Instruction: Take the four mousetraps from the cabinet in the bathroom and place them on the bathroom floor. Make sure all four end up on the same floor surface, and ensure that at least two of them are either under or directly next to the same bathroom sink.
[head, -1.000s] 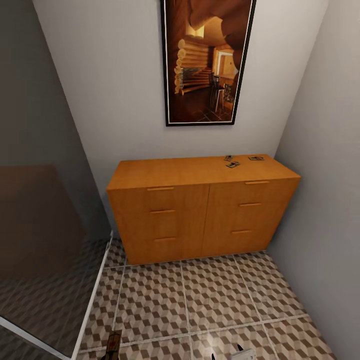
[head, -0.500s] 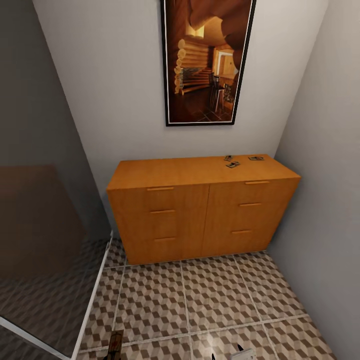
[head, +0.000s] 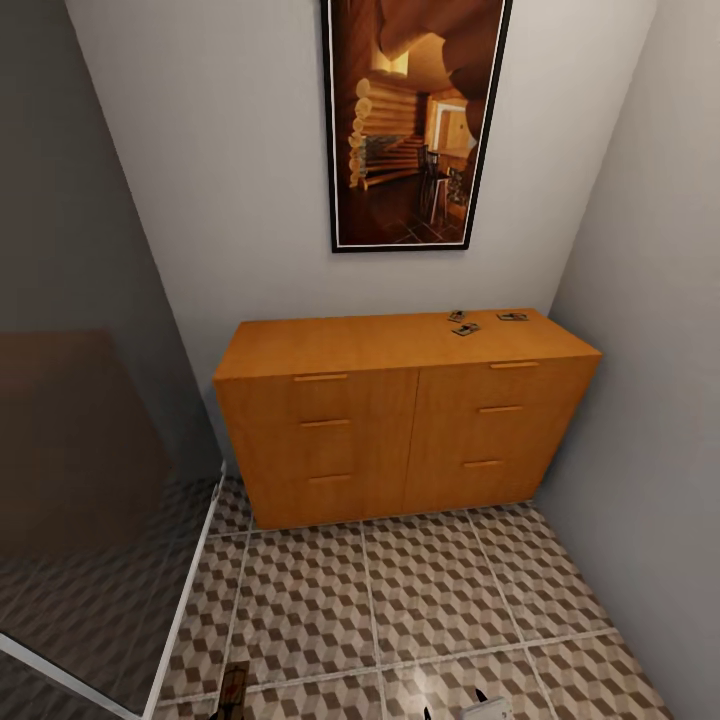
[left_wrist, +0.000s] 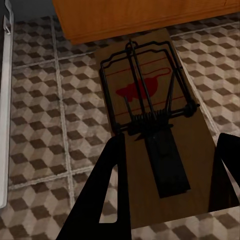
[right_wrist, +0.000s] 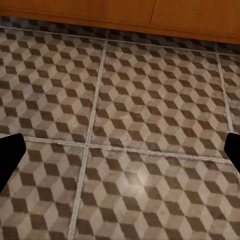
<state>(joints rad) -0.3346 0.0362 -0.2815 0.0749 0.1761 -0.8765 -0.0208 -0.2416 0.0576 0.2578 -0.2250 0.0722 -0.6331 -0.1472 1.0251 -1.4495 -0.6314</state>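
I am facing a corner of the bathroom, and the bathroom floor (head: 420, 590) with its brown, beige and white cube tiles fills the lower part of my head view. Against the back wall stands the cabinet (head: 400, 420), an orange-brown sideboard with bar-handled drawers, and a tall framed picture (head: 415, 120) of a log interior hangs above it. To my left runs a dark glass panel (head: 90, 480) with a pale lower frame.

On the cabinet top, towards its right rear, I see three mousetraps (head: 465, 328) lying flat: two close together and the third just beside them, nearer the right end.

The fourth trap (left_wrist: 155, 130) sits in my left gripper (left_wrist: 167, 175). In the left wrist view its tan board lies between the two dark fingers (left_wrist: 107, 185), which pinch it at its edges; the wire bar, spring and red mark face the camera, with floor tiles and the cabinet's foot beyond it. In the head view a sliver of that trap shows at the bottom edge.

My right gripper (right_wrist: 120, 155) is spread wide, its fingertips (right_wrist: 10, 155) at the two sides of the right wrist view, over bare tiles with nothing between them.
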